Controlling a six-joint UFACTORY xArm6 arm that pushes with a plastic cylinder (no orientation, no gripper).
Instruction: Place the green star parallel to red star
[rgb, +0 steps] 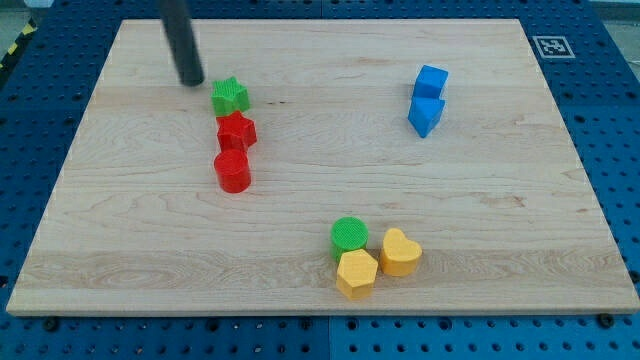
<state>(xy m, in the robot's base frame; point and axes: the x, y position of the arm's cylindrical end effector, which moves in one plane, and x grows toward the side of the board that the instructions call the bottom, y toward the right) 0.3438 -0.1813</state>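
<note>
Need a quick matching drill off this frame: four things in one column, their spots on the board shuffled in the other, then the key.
Things
1. green star
2. my tip
3. green cylinder
4. blue cube

Places
A. toward the view's right, directly above another blue block
B. near the view's bottom, touching the yellow hexagon
C. at the view's upper left, just left of the green star
D. directly above the red star, touching it

Pairs: 1-D, 2-C, 3-B, 4-A
</note>
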